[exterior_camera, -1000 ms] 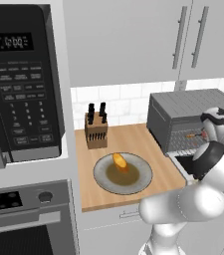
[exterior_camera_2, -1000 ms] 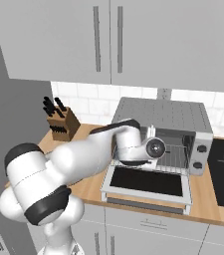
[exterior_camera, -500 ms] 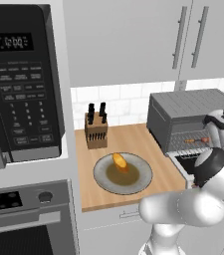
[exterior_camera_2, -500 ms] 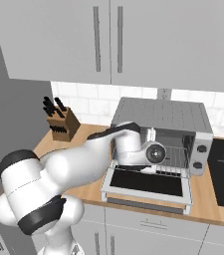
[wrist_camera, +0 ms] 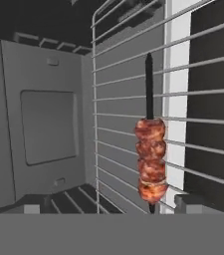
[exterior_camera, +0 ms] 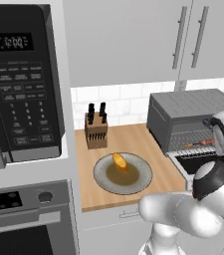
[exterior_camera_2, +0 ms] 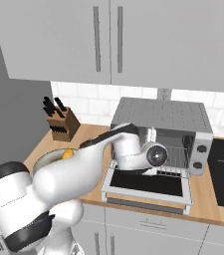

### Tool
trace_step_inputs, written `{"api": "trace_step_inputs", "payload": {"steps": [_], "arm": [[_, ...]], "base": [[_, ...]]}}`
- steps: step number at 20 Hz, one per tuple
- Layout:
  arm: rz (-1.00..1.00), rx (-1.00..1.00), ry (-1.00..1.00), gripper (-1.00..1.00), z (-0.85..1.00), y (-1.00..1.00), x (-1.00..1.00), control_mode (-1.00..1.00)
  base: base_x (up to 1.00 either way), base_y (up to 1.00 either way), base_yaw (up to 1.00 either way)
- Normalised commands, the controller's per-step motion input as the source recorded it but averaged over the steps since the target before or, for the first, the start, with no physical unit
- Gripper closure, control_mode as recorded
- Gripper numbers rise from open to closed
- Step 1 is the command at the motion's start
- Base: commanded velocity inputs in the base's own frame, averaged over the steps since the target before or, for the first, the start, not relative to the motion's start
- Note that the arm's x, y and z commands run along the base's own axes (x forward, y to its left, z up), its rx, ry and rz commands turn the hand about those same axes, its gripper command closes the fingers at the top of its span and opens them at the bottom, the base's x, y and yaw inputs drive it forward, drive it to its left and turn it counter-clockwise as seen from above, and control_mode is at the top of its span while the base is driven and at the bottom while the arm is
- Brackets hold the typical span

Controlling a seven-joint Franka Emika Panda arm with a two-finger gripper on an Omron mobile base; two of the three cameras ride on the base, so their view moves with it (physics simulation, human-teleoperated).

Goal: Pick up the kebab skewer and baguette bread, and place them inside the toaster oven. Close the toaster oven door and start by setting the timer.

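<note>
gripper (wrist_camera: 151,211): jaws spread wide, pinching nothing | skewer (wrist_camera: 151,157): just ahead of the jaws, lying on the wire rack (wrist_camera: 123,124) inside the toaster oven (exterior_camera: 183,117) | bread (exterior_camera: 119,161): on plate (exterior_camera: 103,174), well away from the jaws | door (exterior_camera_2: 146,185): dropped open

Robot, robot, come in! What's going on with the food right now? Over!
Gripper open at the oven mouth. Skewer on the rack. Baguette on the plate, door down. Nothing in the way.
</note>
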Motion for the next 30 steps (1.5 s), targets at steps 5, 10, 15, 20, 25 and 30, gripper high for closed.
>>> {"api": "trace_step_inputs", "payload": {"steps": [5, 10, 15, 20, 25, 30], "arm": [[0.03, -0.01, 0.0, -1.0, 0.54, 0.17, -0.88, -1.0], [0.21, -0.15, 0.14, -1.0, 0.37, 0.97, -0.83, -1.0], [0.47, -0.2, 0.22, -1.0, 0.29, 1.0, -0.61, -1.0], [0.63, -0.23, 0.18, -1.0, 0.13, 1.0, -0.56, -1.0], [0.61, -0.29, 0.08, -1.0, 0.0, 1.0, -0.3, -1.0], [0.58, -0.28, 0.04, -1.0, -0.29, 0.83, 0.14, -1.0]], "base": [[0.0, 0.0, 0.0], [0.0, 0.0, 0.0], [0.0, 0.0, 0.0], [0.0, 0.0, 0.0], [0.0, 0.0, 0.0], [0.0, 0.0, 0.0]]}}
